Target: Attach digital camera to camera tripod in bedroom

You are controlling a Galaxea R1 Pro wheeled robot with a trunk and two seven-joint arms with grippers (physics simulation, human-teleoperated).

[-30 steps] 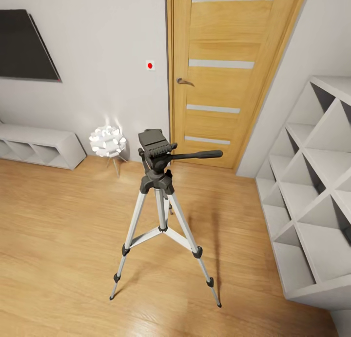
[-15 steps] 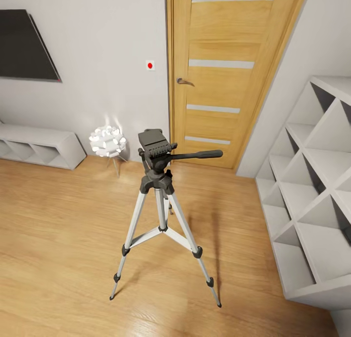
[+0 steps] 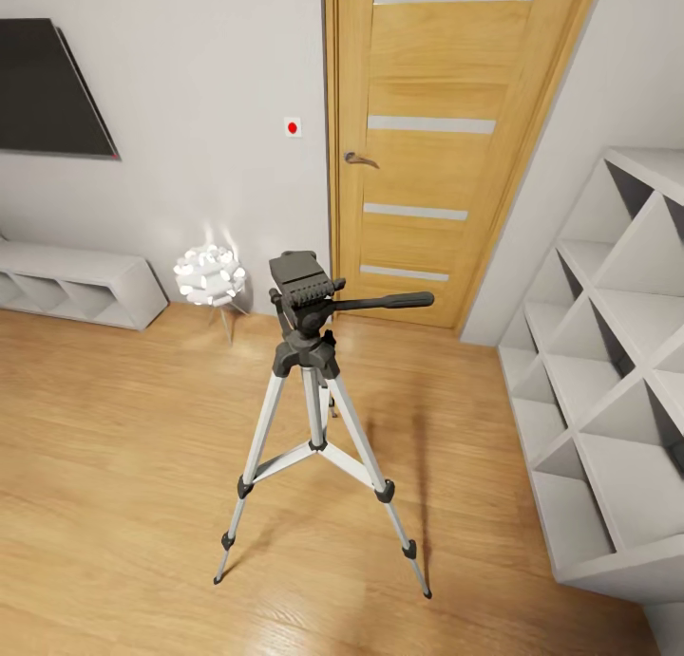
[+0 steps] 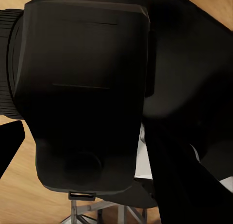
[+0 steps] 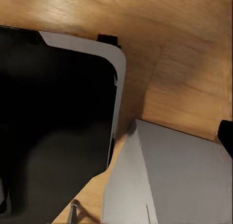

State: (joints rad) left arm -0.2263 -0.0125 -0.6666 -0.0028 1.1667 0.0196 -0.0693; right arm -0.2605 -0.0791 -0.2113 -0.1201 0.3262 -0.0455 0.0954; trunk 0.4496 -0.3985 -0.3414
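Note:
The camera tripod (image 3: 313, 381) stands upright on the wood floor in front of the door. Its silver legs are spread, and its black head (image 3: 296, 281) is bare on top, with the long handle (image 3: 389, 302) pointing right. In the left wrist view the black digital camera (image 4: 82, 97) sits very close, held above the floor with my left gripper (image 4: 97, 156) shut on it. Silver tripod legs (image 4: 97, 209) show just past the camera. In the right wrist view one dark fingertip (image 5: 226, 135) shows at the edge; whether that gripper is open or shut is unclear.
A wooden door (image 3: 437, 143) is behind the tripod. White cubby shelves (image 3: 608, 352) line the right wall. A glowing white lamp (image 3: 209, 274), a low white bench (image 3: 76, 281) and a dark wall screen (image 3: 47, 91) are at the left. Open floor surrounds the tripod.

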